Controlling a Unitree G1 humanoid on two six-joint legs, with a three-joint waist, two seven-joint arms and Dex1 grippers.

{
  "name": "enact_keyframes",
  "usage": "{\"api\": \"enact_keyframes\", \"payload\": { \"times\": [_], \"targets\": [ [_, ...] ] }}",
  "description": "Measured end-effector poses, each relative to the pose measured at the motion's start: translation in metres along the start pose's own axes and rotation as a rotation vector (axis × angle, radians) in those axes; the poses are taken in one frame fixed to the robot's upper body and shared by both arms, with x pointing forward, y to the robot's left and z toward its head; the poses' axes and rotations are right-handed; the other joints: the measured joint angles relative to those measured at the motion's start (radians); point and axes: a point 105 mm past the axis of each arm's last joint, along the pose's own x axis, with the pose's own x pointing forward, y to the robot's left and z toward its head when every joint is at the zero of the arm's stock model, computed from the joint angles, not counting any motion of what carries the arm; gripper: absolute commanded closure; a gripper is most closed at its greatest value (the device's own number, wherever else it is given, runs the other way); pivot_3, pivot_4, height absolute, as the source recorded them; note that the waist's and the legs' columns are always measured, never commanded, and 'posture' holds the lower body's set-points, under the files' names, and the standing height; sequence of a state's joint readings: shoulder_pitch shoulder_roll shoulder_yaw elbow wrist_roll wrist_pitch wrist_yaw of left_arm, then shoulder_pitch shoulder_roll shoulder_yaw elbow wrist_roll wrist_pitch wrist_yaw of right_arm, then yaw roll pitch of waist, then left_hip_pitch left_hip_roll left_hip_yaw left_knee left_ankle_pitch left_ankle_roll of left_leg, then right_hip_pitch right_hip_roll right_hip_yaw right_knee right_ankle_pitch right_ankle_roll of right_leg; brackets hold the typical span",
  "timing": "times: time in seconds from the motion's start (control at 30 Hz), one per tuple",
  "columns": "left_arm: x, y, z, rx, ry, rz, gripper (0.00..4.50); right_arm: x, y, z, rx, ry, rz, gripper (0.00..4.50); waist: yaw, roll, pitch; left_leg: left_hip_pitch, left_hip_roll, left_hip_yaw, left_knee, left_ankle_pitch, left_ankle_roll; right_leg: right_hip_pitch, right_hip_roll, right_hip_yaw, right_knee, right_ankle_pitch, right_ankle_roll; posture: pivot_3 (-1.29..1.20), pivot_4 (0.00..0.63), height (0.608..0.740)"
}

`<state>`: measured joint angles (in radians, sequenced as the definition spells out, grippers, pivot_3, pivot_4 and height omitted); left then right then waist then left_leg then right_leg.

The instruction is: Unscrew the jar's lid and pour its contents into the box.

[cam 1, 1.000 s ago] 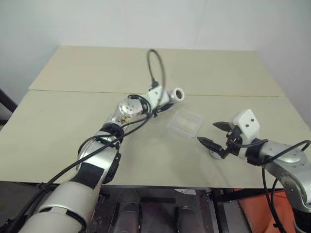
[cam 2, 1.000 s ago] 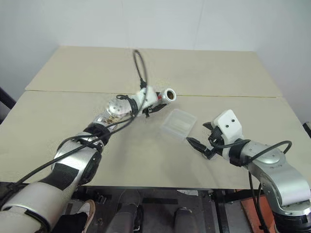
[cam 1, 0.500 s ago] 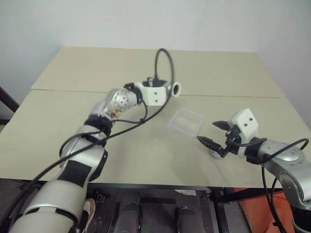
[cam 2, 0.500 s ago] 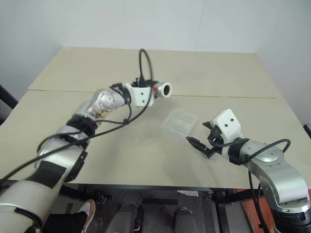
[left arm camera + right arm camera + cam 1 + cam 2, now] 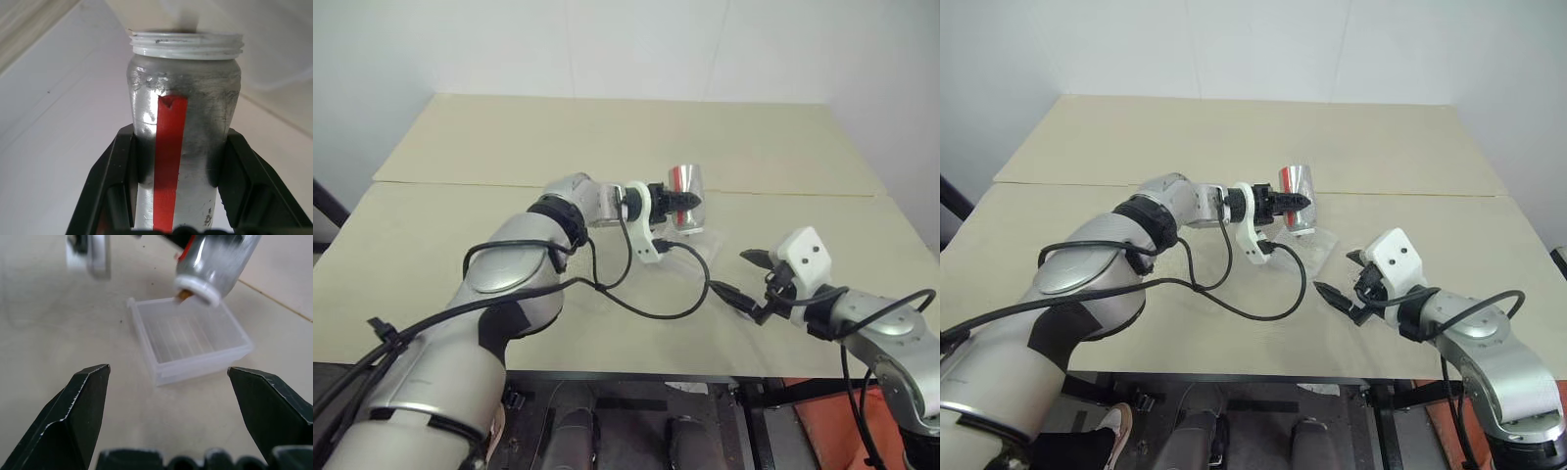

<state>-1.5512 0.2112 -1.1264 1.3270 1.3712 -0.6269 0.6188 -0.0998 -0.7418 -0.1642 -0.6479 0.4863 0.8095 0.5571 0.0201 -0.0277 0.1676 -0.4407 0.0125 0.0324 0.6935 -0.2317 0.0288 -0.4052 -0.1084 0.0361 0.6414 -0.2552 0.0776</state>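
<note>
so the left gripper [image 5: 173, 161] is clamped on the jar [image 5: 686, 199], 1 black finger [image 5: 110, 188] on each side of the silvery body, with the red stripe [image 5: 168, 161] facing the wrist camera. the jar is tipped mouth-down right over the box [image 5: 190, 340]. its lid is off: you can see the bare white threaded neck [image 5: 187, 45] and the metal skin looks scuffed and a bit dented. no writing or brand on it that i can read, just that red strip.

from the right wrist view, a tiny brown piece [image 5: 183, 294] sits right at the white mouth of the jar, just above the box's far wall. can't tell if it's touching the rim or already clear of it. the box itself is clear, slightly frosted plastic, shallow, rectangular, rounded corners, faint ridges along the floor, nothing lying in it that i can make out.

the right gripper [image 5: 742, 277] is spread wide with nothing between its fingers, hovering low over the table near the box, on the robot's right side of it. both black fingers [image 5: 80, 406] frame the box in its own camera.

the table [image 5: 509, 147] is a pale beige matte top with a seam running across it behind the jar.
</note>
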Motion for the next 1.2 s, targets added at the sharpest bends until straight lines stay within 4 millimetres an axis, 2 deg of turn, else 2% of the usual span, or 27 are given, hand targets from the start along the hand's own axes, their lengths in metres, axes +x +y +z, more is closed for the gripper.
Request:
{"api": "enact_keyframes", "payload": {
  "times": [0.27,0.37,0.47,0.63,0.7,0.8,0.9,0.97,1.1,1.2],
  "targets": [
    [0.002,0.003,-0.001,-0.004,-0.001,0.007,2.63,-0.002,0.003,0.003,-0.006,-0.010,-0.007,0.03,-0.003,0.000,0.000,0.000,0.000,0.000,0.000,0.000,0.000,0.000,0.000,0.000,0.000,0.000,0.000,0.00,0.150,0.740],
    [0.000,0.004,-0.006,-0.118,0.047,0.014,2.63,-0.002,0.002,0.003,-0.006,-0.010,-0.007,0.03,-0.004,0.000,0.000,0.000,0.000,0.000,0.000,0.000,0.000,0.000,0.000,0.000,0.000,0.000,0.000,0.00,0.150,0.740],
    [-0.006,0.000,-0.015,-0.368,0.143,0.028,2.63,-0.002,0.002,0.003,-0.008,-0.012,-0.007,0.03,-0.008,0.000,0.000,0.000,0.000,0.000,0.000,0.000,0.000,0.000,0.000,0.000,0.001,0.000,0.000,0.00,0.150,0.740],
    [-0.028,-0.032,-0.028,-1.200,0.363,0.133,2.63,-0.002,0.002,0.003,-0.008,-0.011,-0.007,0.03,-0.012,0.001,-0.001,0.000,0.001,0.000,0.001,0.000,0.000,0.000,0.000,0.000,0.004,0.000,0.000,0.00,0.150,0.740],
    [-0.038,-0.042,-0.031,-1.466,0.386,0.210,2.63,-0.001,0.002,0.003,-0.007,-0.009,-0.007,0.03,-0.013,0.001,-0.001,0.000,0.001,0.000,0.002,0.000,0.000,0.000,0.000,0.000,0.006,0.000,0.000,0.00,0.150,0.740],
    [-0.050,-0.048,-0.028,-1.803,0.329,0.377,2.63,0.000,0.001,0.000,0.003,-0.002,-0.005,0.03,-0.014,0.001,-0.001,0.001,0.001,-0.001,0.002,0.000,0.000,0.001,0.000,0.000,0.006,0.000,0.000,0.00,0.150,0.740],
    [-0.059,-0.056,-0.022,-2.007,0.316,0.486,2.63,0.002,-0.001,0.000,0.008,-0.001,-0.003,0.03,-0.016,0.001,-0.001,0.001,0.001,-0.003,0.002,0.000,0.000,0.001,0.000,0.000,0.006,0.000,0.000,0.00,0.150,0.740],
    [-0.066,-0.057,-0.015,-2.061,0.310,0.525,2.63,0.004,0.000,0.000,0.011,0.001,0.002,0.03,-0.018,0.002,-0.001,0.001,0.001,-0.005,0.002,0.000,0.000,0.001,0.000,0.000,0.006,0.000,0.000,0.00,0.150,0.740],
    [-0.078,-0.063,0.013,-2.198,0.313,0.553,2.63,0.006,0.003,-0.004,0.015,0.013,0.023,0.03,-0.023,0.002,-0.001,0.001,0.001,-0.008,0.002,0.000,0.000,0.001,0.000,0.001,0.007,0.000,0.000,0.00,0.150,0.740],
    [-0.084,-0.062,0.019,-2.255,0.332,0.564,2.63,0.007,0.003,-0.005,0.011,0.017,0.027,0.03,-0.021,0.002,-0.001,0.002,0.001,-0.009,0.002,0.000,0.000,0.002,0.000,0.000,0.007,0.000,-0.001,0.00,0.150,0.740]
  ]
}}
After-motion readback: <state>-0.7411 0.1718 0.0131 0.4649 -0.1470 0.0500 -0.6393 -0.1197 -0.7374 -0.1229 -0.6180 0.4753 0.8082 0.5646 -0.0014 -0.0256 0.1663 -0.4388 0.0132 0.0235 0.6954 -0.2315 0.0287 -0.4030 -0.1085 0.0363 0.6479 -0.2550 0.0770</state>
